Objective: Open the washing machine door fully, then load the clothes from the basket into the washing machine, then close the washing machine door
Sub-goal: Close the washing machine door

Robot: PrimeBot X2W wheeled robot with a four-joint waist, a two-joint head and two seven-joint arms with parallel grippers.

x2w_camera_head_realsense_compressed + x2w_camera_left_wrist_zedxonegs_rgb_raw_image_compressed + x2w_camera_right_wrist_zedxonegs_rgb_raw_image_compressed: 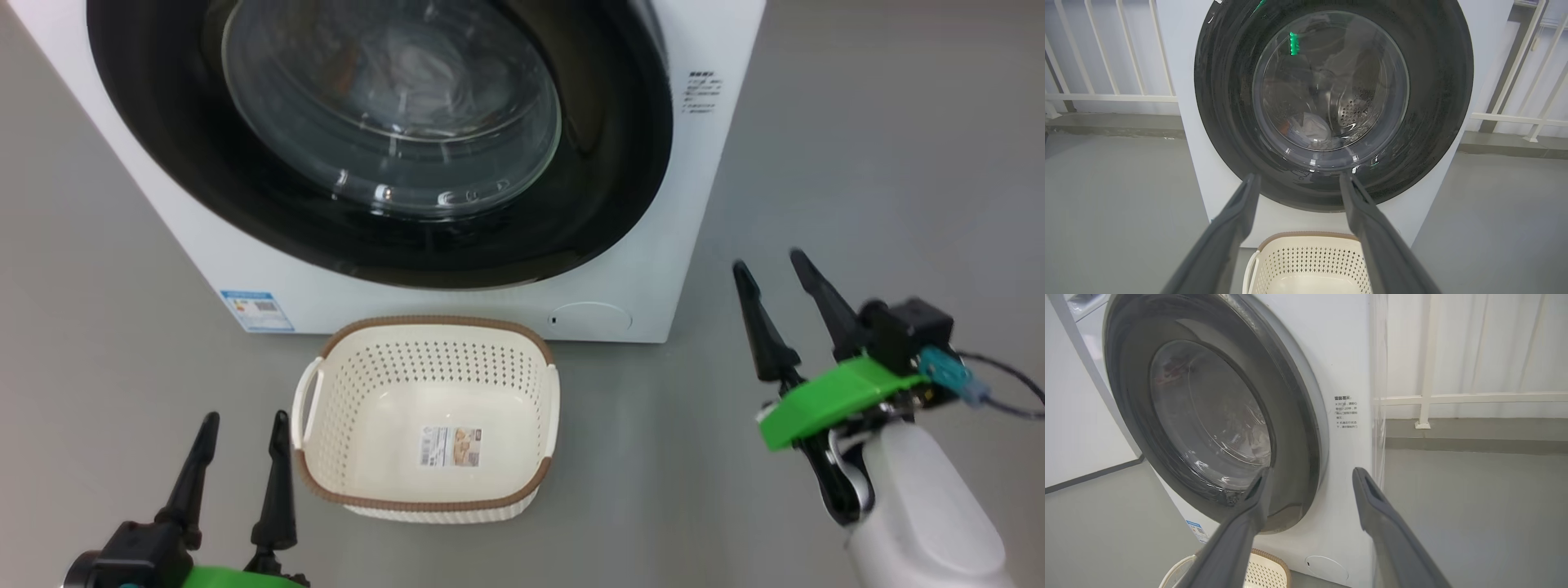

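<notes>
Our left claw point(246, 416) and right claw point(767, 260) spread and empty, we should confirm the door point(612, 163) sits flush on the washing machine point(645, 278).

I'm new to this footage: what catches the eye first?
The big black-rimmed door, shut on the white washer, with clothes showing through it. A cream basket sits on the floor before it, the open left claw and right claw to either side.

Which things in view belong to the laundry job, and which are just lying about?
Job: washer; its shut door; clothes behind the glass; empty basket.
Lying about: railing; curtain; blue sticker.
</notes>
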